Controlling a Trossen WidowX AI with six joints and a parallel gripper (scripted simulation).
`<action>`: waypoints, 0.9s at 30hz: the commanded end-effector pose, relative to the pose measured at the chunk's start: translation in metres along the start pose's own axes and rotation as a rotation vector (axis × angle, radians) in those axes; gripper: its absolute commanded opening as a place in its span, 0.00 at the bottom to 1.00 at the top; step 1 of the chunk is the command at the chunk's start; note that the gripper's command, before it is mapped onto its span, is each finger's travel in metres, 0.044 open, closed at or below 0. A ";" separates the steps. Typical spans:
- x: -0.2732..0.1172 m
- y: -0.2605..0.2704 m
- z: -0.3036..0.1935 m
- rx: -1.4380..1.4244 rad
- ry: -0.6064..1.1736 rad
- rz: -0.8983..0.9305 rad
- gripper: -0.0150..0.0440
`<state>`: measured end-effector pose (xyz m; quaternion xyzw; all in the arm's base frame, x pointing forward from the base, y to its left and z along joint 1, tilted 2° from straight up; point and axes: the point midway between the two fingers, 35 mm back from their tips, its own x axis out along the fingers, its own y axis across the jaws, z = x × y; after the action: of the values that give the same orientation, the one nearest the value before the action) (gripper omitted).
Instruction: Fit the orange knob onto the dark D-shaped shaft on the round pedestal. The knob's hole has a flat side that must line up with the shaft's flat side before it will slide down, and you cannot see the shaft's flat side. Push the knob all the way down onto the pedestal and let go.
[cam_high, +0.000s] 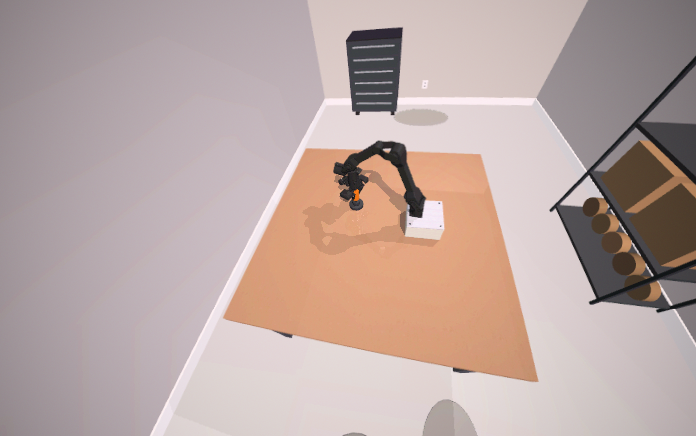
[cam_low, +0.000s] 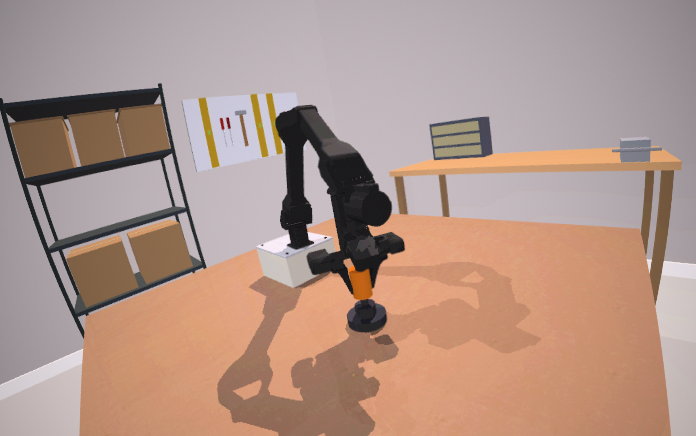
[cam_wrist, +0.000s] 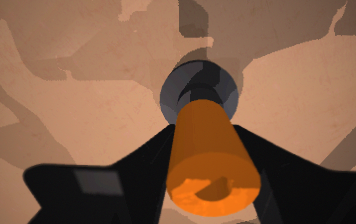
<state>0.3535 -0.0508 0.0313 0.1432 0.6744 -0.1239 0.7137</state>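
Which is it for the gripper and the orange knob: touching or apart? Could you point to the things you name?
Touching. The wrist view shows the knob (cam_high: 356, 195) (cam_low: 361, 283) (cam_wrist: 207, 135) pinched between both fingers of the gripper (cam_high: 355, 193) (cam_low: 361, 285) (cam_wrist: 202, 129).

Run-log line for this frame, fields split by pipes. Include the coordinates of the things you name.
gripper (cam_high: 355, 194) (cam_low: 361, 287) (cam_wrist: 202, 129): shut on orange knob (cam_high: 356, 195) (cam_low: 361, 283) (cam_wrist: 207, 135) | knob: above round pedestal (cam_high: 355, 206) (cam_low: 366, 321) (cam_wrist: 170, 97), not pushed down | release: not done

Workshop surrounds the jaws

The place looks like a workshop. Beneath the jaws spreads a broad wooden-coloured table (cam_high: 390, 297) (cam_low: 487, 390). Beyond them, in the exterior view, a pegboard-like panel (cam_low: 190, 136) carries a hammer (cam_low: 244, 128) and two red-handled screwdrivers (cam_low: 224, 128). Off to their right there, a workbench (cam_low: 539, 160) bears a drawer unit (cam_low: 457, 139); to their left, a metal rack (cam_low: 175, 210) holds cardboard boxes (cam_low: 43, 148). Above them in the top view stands a tall drawer cabinet (cam_high: 374, 77).
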 end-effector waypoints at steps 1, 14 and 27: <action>0.000 0.001 0.003 0.006 -0.004 0.001 0.25; 0.004 0.000 0.001 0.006 -0.004 0.001 0.25; 0.001 -0.001 -0.002 0.006 -0.003 0.000 0.25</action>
<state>0.3527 -0.0506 0.0271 0.1440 0.6735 -0.1247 0.7142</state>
